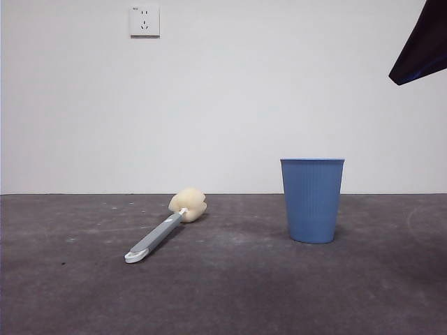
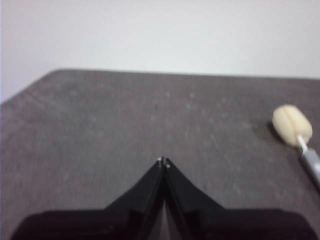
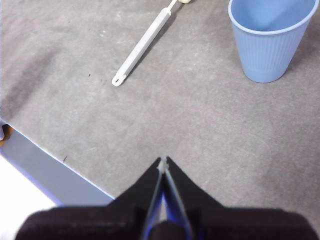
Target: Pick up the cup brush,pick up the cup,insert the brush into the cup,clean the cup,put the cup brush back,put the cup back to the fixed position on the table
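Observation:
The cup brush [image 1: 165, 229] lies flat on the table [image 1: 223, 293], left of centre, its cream sponge head pointing back and its white looped tip toward the front. It also shows in the left wrist view [image 2: 296, 131] and the right wrist view [image 3: 145, 42]. The blue ribbed cup [image 1: 312, 199] stands upright and empty at the right; the right wrist view [image 3: 270, 40] shows it too. My left gripper [image 2: 164, 161] is shut and empty, above bare table away from the brush. My right gripper [image 3: 163, 161] is shut and empty, well short of the cup and brush.
A white wall with a socket [image 1: 144, 20] stands behind the table. A black arm tip [image 1: 421, 45] shows at the top right corner. The table's front edge [image 3: 55, 172] shows in the right wrist view.

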Tool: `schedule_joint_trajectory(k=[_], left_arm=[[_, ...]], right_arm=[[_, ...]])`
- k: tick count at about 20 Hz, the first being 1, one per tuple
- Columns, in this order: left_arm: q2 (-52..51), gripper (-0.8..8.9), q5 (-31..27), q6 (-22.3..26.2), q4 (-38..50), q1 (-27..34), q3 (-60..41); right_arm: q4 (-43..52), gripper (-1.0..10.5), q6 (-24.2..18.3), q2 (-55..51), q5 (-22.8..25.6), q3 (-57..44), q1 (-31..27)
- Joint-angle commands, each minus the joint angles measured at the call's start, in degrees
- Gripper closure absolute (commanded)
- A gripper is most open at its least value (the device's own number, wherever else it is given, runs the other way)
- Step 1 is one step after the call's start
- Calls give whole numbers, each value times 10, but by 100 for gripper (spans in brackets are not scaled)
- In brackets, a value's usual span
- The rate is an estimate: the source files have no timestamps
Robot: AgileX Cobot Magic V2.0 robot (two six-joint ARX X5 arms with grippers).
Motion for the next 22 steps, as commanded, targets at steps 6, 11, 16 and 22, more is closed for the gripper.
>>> schedule_joint_trajectory(k=[6, 11, 16, 22], left_arm=[[-46, 817, 23, -18, -82, 7, -7], [-56, 817, 31, -18, -81, 7, -7], [-55, 817, 31, -18, -81, 7, -7], [-55, 817, 31, -18, -81, 7, -7]], right_arm=[[3, 943, 5, -1, 2, 2, 1], [3, 943, 5, -1, 2, 1, 1], [3, 943, 5, -1, 2, 1, 1], [3, 943, 5, -1, 2, 2, 1]])
